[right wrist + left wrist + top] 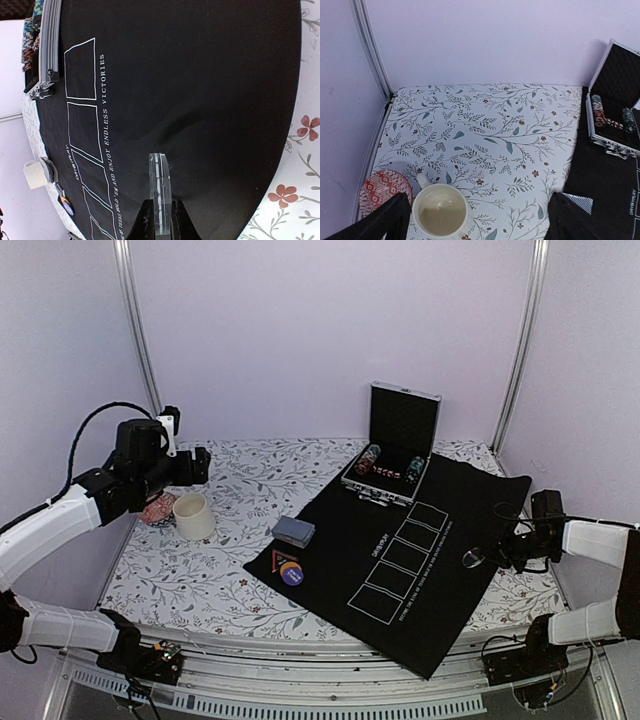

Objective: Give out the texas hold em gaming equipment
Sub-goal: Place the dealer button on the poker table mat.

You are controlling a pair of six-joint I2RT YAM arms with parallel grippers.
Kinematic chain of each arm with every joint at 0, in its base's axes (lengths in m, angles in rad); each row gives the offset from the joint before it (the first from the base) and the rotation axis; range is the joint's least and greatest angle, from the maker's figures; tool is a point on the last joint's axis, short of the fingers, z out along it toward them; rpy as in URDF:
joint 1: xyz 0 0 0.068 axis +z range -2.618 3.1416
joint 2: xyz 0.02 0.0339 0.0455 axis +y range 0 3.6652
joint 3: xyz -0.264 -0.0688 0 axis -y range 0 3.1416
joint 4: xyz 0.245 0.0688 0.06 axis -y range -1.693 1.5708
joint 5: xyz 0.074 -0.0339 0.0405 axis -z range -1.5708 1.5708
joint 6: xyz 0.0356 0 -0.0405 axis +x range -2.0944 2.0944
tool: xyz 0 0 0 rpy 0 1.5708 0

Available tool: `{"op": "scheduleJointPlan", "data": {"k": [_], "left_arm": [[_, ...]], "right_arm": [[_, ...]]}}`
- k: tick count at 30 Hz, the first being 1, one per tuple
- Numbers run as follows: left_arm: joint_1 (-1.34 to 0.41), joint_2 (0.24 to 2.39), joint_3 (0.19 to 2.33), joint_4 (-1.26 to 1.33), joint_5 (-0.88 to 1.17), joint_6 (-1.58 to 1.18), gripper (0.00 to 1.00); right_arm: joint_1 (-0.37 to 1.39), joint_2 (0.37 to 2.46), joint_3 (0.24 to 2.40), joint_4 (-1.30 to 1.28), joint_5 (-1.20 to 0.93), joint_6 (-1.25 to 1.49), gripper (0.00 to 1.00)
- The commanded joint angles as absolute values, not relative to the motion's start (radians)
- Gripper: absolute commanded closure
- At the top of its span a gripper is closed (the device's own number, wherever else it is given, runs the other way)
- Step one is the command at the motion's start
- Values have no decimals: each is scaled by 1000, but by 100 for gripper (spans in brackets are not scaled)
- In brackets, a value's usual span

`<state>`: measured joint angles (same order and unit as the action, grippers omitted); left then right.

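My right gripper (160, 205) is shut on a clear, thick round disc (160, 190), held edge-on just above the black mat (200, 100). The top view shows this disc (472, 558) at the mat's right side. A grey-blue card deck (293, 531) lies at the mat's left corner, with orange and purple-blue button discs (290, 570) just in front of it. Striped poker chips (385, 465) sit in rows in the open metal case (403, 420). My left gripper (477, 225) hangs open above the cream cup (440, 210), holding nothing.
White card outlines (400, 560) run in a row down the mat. A red patterned round object (382, 190) lies left of the cup by the table's left edge. The flowered tablecloth (485, 130) stretches to the back wall.
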<state>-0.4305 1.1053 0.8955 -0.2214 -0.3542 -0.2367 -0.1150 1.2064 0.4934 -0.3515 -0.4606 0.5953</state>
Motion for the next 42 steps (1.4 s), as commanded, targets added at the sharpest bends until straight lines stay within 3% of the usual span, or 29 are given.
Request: {"op": "scheduleJointPlan", "data": {"k": [1, 9, 12, 13, 15, 25, 31, 39, 42], "left_arm": [[-415, 1096, 885, -200, -342, -233, 2], [-411, 1093, 885, -199, -336, -235, 2], [-408, 1090, 885, -198, -336, -235, 2], [-407, 1089, 885, -199, -335, -235, 2], [-407, 1090, 884, -199, -332, -235, 2], [-401, 1090, 878, -191, -321, -236, 2], [-401, 1123, 887, -186, -226, -193, 2], [-441, 1152, 878, -196, 160, -150, 2], [-554, 1167, 862, -231, 151, -116, 2]], "right_arm": [[-137, 1181, 471, -379, -385, 593, 98], [-173, 1137, 461, -409, -362, 592, 95], [-182, 1135, 459, -417, -348, 589, 83], [-184, 1131, 460, -423, -342, 589, 72], [-188, 1114, 472, -432, -320, 592, 61], [-174, 1047, 676, -565, -226, 535, 37], [105, 1091, 804, -564, -111, 544, 34], [433, 1350, 994, -529, -117, 396, 31], [506, 1405, 1033, -495, -147, 348, 23]]}}
